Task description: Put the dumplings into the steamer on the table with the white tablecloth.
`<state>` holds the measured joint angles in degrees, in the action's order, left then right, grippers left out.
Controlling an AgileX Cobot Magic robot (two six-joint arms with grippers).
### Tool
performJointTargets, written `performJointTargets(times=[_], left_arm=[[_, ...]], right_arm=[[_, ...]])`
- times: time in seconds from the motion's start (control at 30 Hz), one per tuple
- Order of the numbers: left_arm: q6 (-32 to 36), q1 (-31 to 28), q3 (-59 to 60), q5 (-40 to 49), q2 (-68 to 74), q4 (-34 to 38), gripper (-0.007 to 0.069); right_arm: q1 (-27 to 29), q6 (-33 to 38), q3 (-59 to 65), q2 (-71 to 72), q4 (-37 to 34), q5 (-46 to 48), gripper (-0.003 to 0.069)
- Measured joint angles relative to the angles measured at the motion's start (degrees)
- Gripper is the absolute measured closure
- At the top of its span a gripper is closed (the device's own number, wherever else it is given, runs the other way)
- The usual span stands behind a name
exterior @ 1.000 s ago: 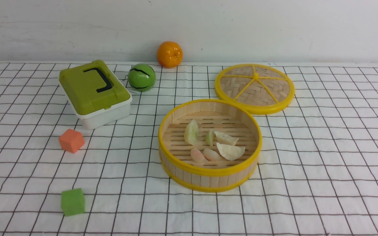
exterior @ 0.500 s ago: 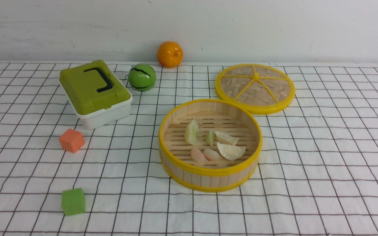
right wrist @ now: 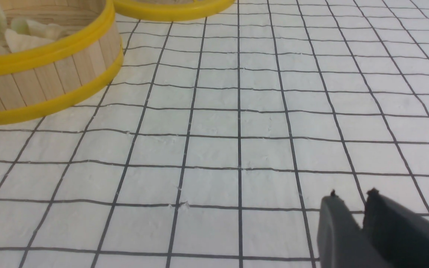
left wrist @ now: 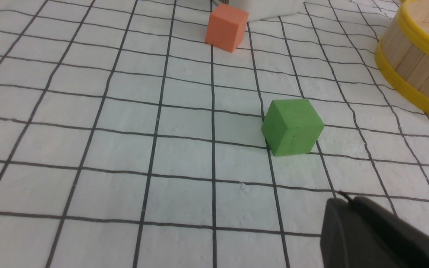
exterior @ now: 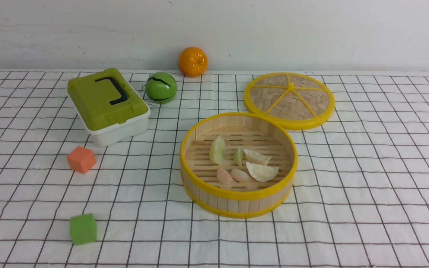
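The steamer (exterior: 237, 195) stands on the table's white tablecloth (exterior: 367, 178) at the middle. Several dumplings (exterior: 262, 171) lie on its slatted floor, whitish, pale green (exterior: 217, 150) and pinkish (exterior: 223, 175). No dumpling shows on the cloth. Neither gripper shows in the front view. My left gripper (left wrist: 345, 198) is shut and empty, low over the cloth near the green cube (left wrist: 292, 126), with the steamer wall (left wrist: 415, 63) off to one side. My right gripper (right wrist: 352, 195) is part open and empty over bare cloth, apart from the steamer (right wrist: 43, 74), where dumplings (right wrist: 17, 37) show inside.
The flat woven lid (exterior: 289, 100) lies behind the steamer to the right. A green-lidded white box (exterior: 108, 106), a green ball (exterior: 161, 88) and an orange (exterior: 192, 61) stand at the back left. An orange cube (exterior: 81, 159) and a green cube (exterior: 83, 228) lie front left.
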<state>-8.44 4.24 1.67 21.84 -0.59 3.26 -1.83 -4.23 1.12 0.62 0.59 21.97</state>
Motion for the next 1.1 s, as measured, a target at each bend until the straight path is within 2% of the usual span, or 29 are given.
performJointTargets(times=[1.1], left_arm=[[0.0, 0.0, 0.0, 0.0, 0.0, 0.0, 0.0637]], right_arm=[[0.0, 0.0, 0.0, 0.0, 0.0, 0.0, 0.0511]])
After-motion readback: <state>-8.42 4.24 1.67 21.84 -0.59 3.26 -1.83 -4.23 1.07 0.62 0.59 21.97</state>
